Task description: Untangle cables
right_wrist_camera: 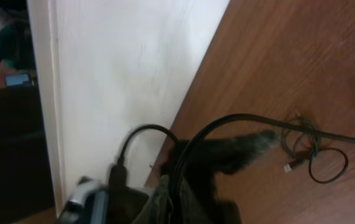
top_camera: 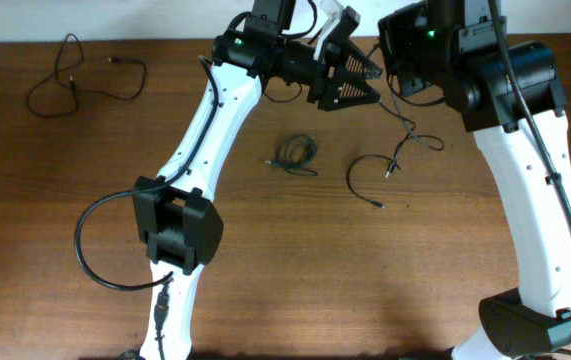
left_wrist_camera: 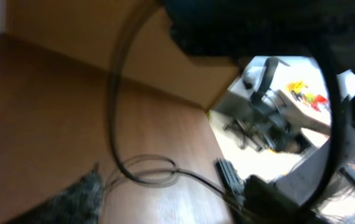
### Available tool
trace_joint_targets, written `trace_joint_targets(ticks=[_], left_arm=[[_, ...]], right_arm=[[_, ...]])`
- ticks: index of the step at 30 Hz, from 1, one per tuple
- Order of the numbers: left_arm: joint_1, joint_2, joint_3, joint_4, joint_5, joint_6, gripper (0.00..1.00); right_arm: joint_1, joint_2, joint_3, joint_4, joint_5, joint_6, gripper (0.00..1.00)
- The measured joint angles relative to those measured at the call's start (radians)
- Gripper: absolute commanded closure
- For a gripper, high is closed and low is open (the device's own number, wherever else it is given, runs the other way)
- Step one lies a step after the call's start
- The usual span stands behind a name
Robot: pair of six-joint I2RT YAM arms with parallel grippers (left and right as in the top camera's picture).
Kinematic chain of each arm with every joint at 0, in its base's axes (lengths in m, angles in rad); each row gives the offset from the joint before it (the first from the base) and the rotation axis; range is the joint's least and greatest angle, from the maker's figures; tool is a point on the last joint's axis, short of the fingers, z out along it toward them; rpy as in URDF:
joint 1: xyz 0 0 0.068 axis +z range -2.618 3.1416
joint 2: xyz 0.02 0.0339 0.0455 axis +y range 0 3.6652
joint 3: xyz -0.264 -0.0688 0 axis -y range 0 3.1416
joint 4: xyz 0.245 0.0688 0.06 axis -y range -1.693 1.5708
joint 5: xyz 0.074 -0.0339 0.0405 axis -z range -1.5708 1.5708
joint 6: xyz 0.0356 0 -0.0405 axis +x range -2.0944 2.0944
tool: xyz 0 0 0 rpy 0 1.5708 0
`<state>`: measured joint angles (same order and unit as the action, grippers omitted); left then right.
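A thin black cable (top_camera: 370, 172) lies on the wooden table right of centre, its upper end running toward the grippers. A small coiled cable (top_camera: 295, 152) lies at the centre. A long black cable (top_camera: 75, 82) lies at the far left. My left gripper (top_camera: 373, 84) hovers at the back, fingers apart; in the blurred left wrist view a cable loop (left_wrist_camera: 152, 171) lies on the table between its fingers (left_wrist_camera: 171, 202). My right gripper (right_wrist_camera: 227, 155) is close beside the left one; one dark finger shows, and thin cable loops (right_wrist_camera: 311, 152) lie beyond it.
The table's back edge and a white wall (right_wrist_camera: 133, 74) are right behind the grippers. The two arms crowd each other at the back centre (top_camera: 385, 50). The left arm's own thick cable (top_camera: 90, 250) loops out near its base.
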<state>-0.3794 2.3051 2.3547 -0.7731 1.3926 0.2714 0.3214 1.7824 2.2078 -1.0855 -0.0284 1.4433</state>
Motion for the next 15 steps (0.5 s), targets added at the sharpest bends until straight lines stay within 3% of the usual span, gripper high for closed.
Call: trace_joint_targets(ticks=[2,4,8,15], left_arm=[[0.0,0.0,0.0,0.088,-0.028,-0.131,0.57],[0.0,0.0,0.0,0.105,-0.038,-0.192,0.69],[0.0,0.0,0.0,0.105,-0.047,-0.24,0.98],[-0.006,0.0,0.004,-0.053,-0.261,-0.258,1.0]], right_arm=[[0.0,0.001,0.0,0.0,-0.008,0.001,0.96],[0.0,0.001,0.0,0.0,-0.011,0.001,0.96],[0.0,0.001,0.0,0.0,0.026,0.002,0.96],[-0.039,0.008,0.0,-0.067,0.286,-0.149,0.93]])
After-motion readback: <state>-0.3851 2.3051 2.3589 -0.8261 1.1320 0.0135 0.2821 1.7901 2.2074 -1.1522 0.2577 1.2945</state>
